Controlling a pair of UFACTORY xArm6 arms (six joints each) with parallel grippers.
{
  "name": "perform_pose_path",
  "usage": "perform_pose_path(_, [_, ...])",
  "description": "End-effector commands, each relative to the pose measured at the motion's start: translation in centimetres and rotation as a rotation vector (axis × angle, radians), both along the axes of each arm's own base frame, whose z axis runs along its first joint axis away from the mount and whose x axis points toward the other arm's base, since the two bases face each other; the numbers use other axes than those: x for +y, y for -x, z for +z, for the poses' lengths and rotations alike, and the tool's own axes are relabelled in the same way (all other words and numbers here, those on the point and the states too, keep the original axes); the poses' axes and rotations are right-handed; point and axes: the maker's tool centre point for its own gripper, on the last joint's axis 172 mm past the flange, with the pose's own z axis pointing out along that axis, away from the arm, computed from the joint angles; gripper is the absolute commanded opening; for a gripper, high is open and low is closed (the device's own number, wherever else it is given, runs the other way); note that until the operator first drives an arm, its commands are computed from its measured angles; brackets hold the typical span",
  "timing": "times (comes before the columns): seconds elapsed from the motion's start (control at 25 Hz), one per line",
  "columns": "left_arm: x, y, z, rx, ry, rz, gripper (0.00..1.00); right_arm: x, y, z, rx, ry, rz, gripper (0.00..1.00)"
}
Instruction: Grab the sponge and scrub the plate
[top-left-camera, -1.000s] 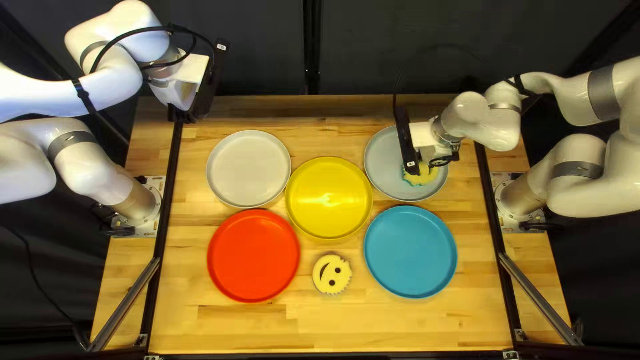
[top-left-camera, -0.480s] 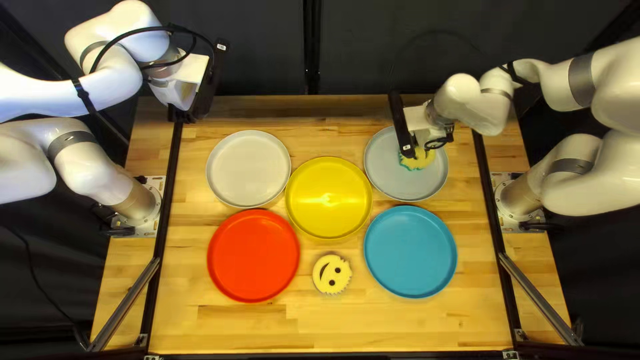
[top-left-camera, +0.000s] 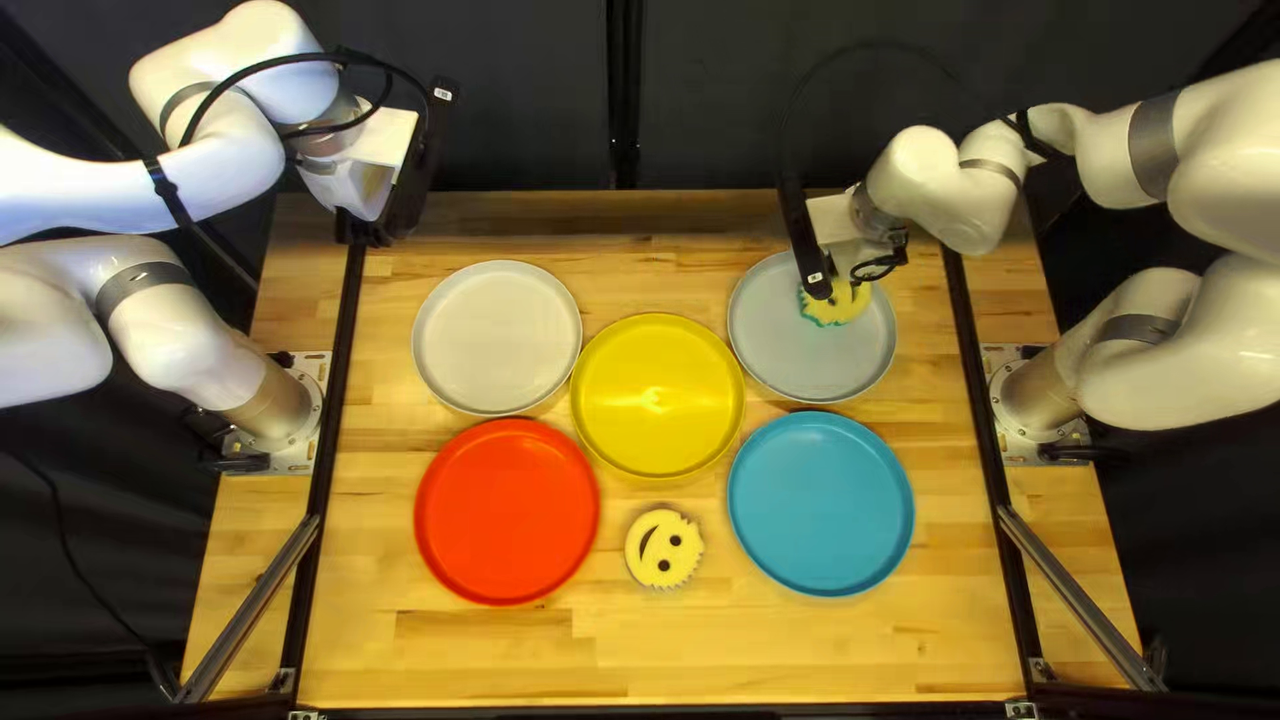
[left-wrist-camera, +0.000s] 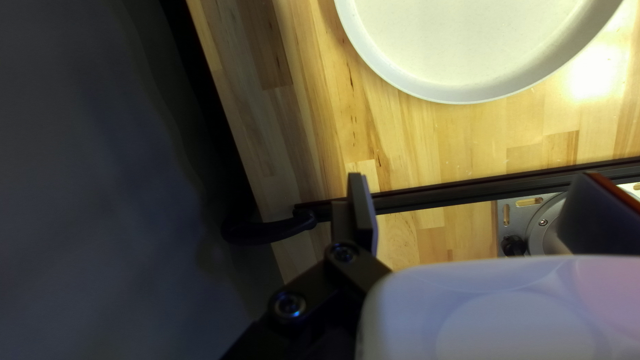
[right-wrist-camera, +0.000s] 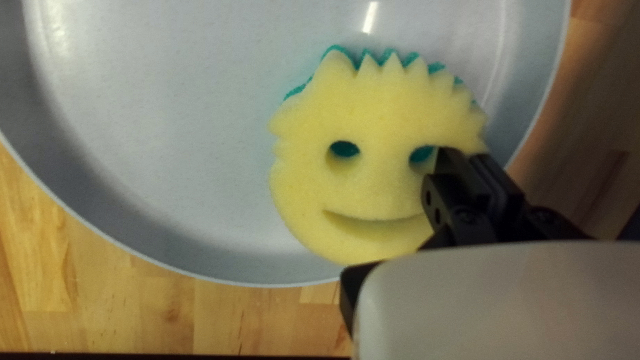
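One yellow sponge (right-wrist-camera: 380, 187), smiley-faced, teal-backed; located on the grey plate (right-wrist-camera: 167, 133). Its edge, beside one eye hole, is pinched between both fingers of the right gripper (top-left-camera: 840, 275).

Place: robotics lab, we'd say
Table (top-left-camera: 467, 660): wooden, our landmark
Left arm's base (top-left-camera: 274, 407): plate-mounted, table's left edge
Right arm's base (top-left-camera: 1040, 398): same, table's right edge
Black rails (top-left-camera: 344, 334): along table's sides
Dark curtain (top-left-camera: 534, 120): behind table's far edge
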Motion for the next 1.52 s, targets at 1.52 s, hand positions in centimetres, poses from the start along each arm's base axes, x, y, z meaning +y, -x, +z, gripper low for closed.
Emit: perform_pose_path(1.52, [0.0, 0.0, 0.0, 0.0, 0.0, 0.0, 1.0, 0.2, -0.9, -0.4, -0.003, -0.008, 0.023, 0.0])
